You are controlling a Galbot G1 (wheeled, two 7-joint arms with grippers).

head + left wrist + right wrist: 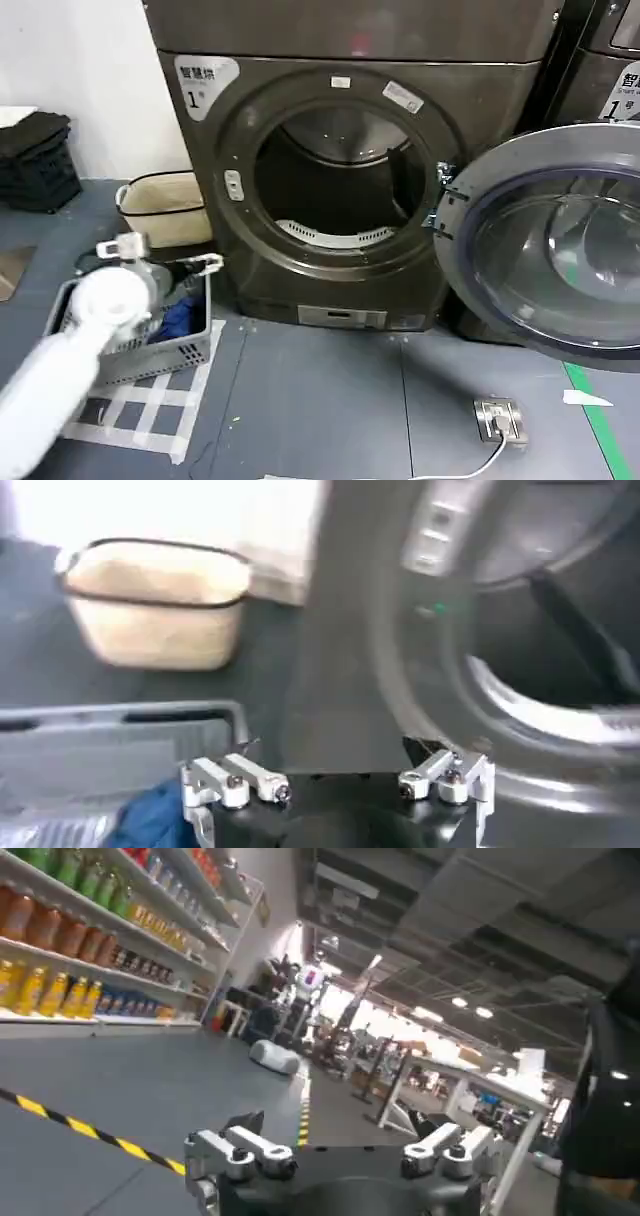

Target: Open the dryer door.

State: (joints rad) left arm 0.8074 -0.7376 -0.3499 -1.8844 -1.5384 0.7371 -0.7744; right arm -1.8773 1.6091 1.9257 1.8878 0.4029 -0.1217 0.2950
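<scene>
at the lower left of the head view, low over the floor, the left gripper point(165, 262) hangs with its fingers point(240, 780) spread wide and nothing between them; in its own wrist view the two tips stand well apart, facing the dryer's front panel point(340, 650) and the curve of the drum opening point(540, 705). just under and beside that gripper sits a grey plastic crate point(170, 350) with something blue in it, and behind the crate a beige fabric basket point(165, 205) stands by the wall. the white left arm point(60, 370) runs back from there toward the bottom corner of the head view.

the right gripper point(345, 1153) looks away from the machine, out along a shop aisle with shelves of bottles point(90, 928); its fingers are spread too, and it holds nothing.

the dryer door point(555, 240) of the dark grey machine marked "1" point(192, 98) is swung fully out to the right on its hinge point(443, 200), its chrome rim and dark glass turned toward the camera, covering the lower front of the neighbouring machine. the drum mouth point(335, 190) gapes open and dark.

judging from this, the opening itself looks done: the door stands wide and neither gripper touches it. the step in hand seems to be reaching into the crate for the blue thing. that calls for keeping the left arm clear of the crate's rim and the basket while it goes down, and for not brushing the door so that it swings back.
</scene>
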